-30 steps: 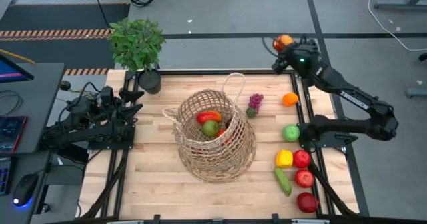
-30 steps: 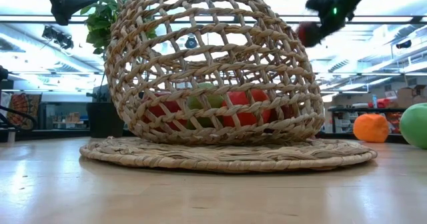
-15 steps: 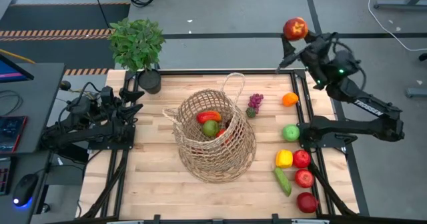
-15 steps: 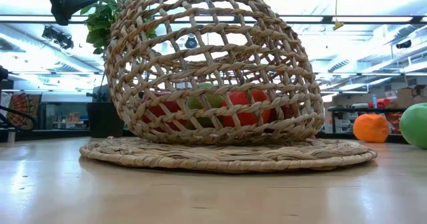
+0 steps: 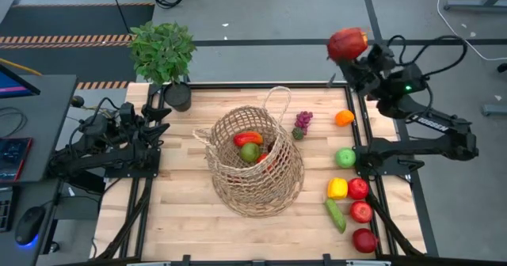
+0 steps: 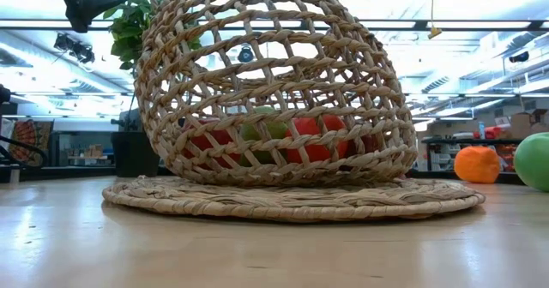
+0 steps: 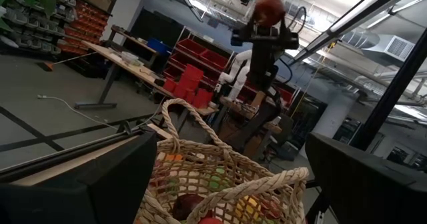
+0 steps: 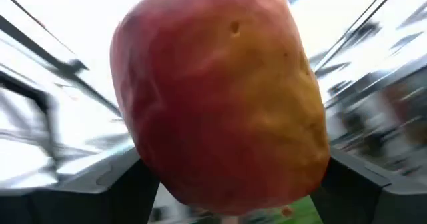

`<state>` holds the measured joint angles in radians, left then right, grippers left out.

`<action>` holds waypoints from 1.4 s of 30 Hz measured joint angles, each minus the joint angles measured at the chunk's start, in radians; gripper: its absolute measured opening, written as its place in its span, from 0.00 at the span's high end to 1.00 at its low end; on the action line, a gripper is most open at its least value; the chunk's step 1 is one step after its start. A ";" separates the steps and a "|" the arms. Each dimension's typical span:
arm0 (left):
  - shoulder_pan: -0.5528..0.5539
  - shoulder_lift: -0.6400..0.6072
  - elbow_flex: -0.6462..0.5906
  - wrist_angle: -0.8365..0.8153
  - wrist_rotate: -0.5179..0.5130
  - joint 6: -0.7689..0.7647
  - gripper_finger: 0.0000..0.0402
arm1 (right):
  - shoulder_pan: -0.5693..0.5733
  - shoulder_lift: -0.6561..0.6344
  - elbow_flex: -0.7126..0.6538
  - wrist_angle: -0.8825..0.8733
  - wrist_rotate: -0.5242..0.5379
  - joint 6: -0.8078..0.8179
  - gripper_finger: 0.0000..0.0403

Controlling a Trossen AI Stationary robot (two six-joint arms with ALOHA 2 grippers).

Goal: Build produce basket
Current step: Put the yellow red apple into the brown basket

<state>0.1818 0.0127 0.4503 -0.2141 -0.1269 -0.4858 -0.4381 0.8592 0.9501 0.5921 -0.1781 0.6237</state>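
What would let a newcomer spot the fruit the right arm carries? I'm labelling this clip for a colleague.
Start at the wicker basket in the middle of the wooden table, then look past the table's far right corner, where the right gripper is raised. Its jaws are shut on a red apple with a yellow-orange blush. Unlike the other red apples lying at the table's right edge, it is held aloft.

One basket [image 5: 255, 165], four red apples [image 5: 361, 211] (perhaps), one orange [image 5: 344, 118].

Bright ceiling strip lights glare behind the basket [image 6: 273, 91], leaving its near side shaded. Beyond the apple [image 8: 220, 97], the room is streaked with blur.
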 joint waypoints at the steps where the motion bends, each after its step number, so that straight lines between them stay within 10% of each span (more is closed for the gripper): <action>1: 0.000 0.000 0.000 0.000 0.000 0.000 0.03 | 0.000 0.013 0.000 0.023 -0.041 0.059 0.19; 12: 0.000 0.000 0.000 0.000 0.000 0.000 0.03 | 0.027 0.183 0.000 0.186 -0.353 0.619 0.19; 21: 0.000 0.000 0.000 0.000 0.000 0.000 0.03 | 0.155 0.370 0.118 0.234 -0.376 0.701 0.19; 42: 0.000 0.000 0.000 0.000 0.000 0.000 0.03 | 0.338 0.806 0.658 -0.993 -0.231 -0.009 0.19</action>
<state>0.1821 0.0124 0.4503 -0.2138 -0.1269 -0.4858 -0.1003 1.6653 1.6078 -0.4011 -0.4087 0.6147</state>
